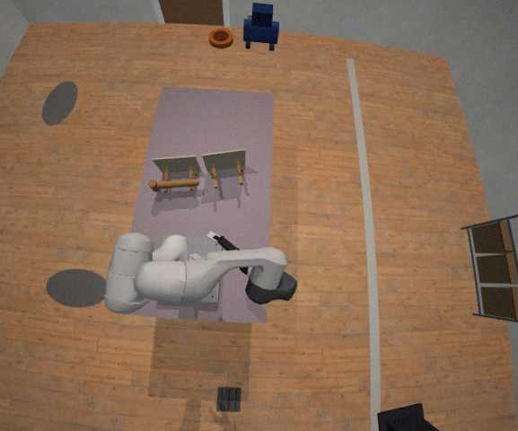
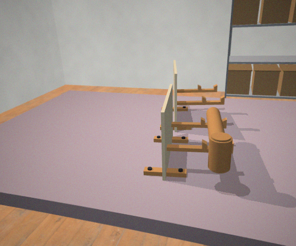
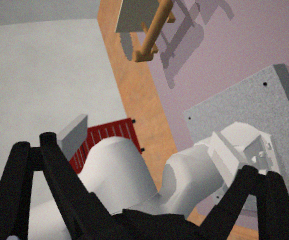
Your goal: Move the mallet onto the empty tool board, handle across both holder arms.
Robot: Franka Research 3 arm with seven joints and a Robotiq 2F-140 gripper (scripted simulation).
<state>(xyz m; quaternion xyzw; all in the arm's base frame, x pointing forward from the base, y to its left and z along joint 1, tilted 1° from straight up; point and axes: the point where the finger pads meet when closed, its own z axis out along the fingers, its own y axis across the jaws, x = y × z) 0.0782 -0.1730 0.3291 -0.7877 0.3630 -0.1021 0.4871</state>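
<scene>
I see the mauve-topped table point(image 2: 63, 137) carrying two cream upright tool boards: the loaded board point(image 2: 166, 132) and the empty-armed board point(image 2: 175, 87) just beside it. The tan wooden mallet point(image 2: 215, 124) lies across the loaded board's arms, its head point(image 2: 220, 153) hanging outside. It looks stiff, smooth and head-heavy, so I'd grip the handle near the head. My black fingers are spread wide, holding nothing, well apart from it.
</scene>
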